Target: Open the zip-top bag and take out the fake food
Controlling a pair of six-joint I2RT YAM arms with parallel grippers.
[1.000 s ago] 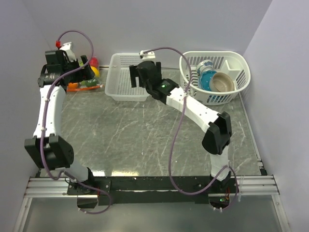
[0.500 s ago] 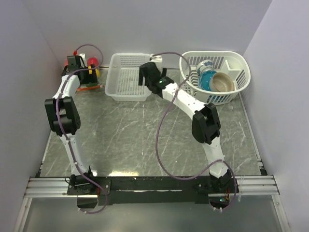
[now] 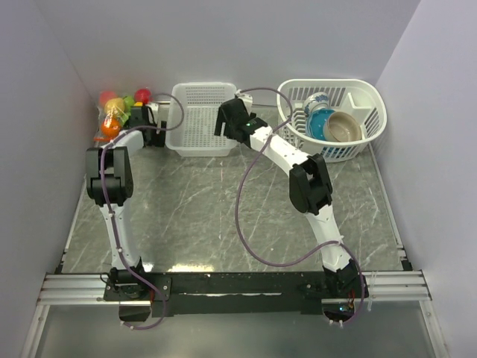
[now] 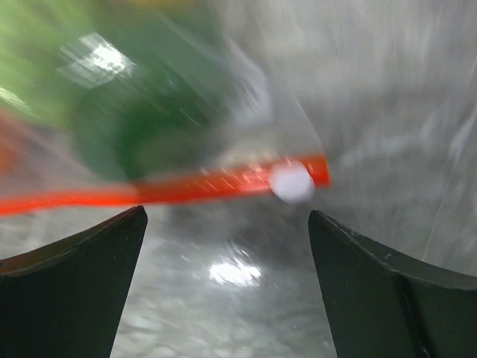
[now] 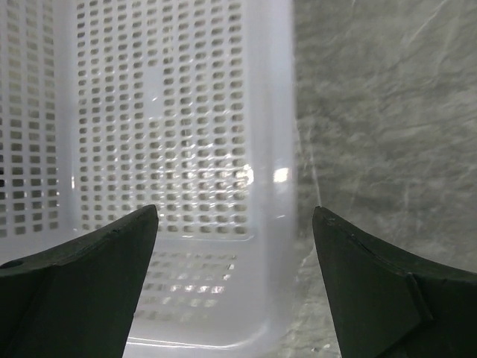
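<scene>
The zip-top bag (image 3: 112, 119) lies at the back left corner of the table, clear, with the fake food (image 3: 118, 104) inside: red, green, yellow and orange fruits. My left gripper (image 3: 146, 116) sits just right of the bag, open and holding nothing. The left wrist view is blurred. There the bag's orange-red zip strip (image 4: 186, 186) and its white slider (image 4: 291, 181) lie just beyond my left gripper (image 4: 227, 216), and a green fruit (image 4: 149, 127) shows behind the strip. My right gripper (image 3: 226, 121) hovers open over the right wall of the white slotted basket (image 5: 164, 149), gripping nothing (image 5: 235, 212).
The white rectangular slotted basket (image 3: 195, 142) stands at the back middle. A round white basket (image 3: 373, 127) at the back right holds a blue dish (image 3: 319, 119) and a tan dish (image 3: 344, 128). Walls close in the left, back and right sides.
My left arm has swung its gripper from over the bag to the bag's right side, uncovering the fruits. My right arm has stretched further, its gripper shifting slightly right along the basket.
</scene>
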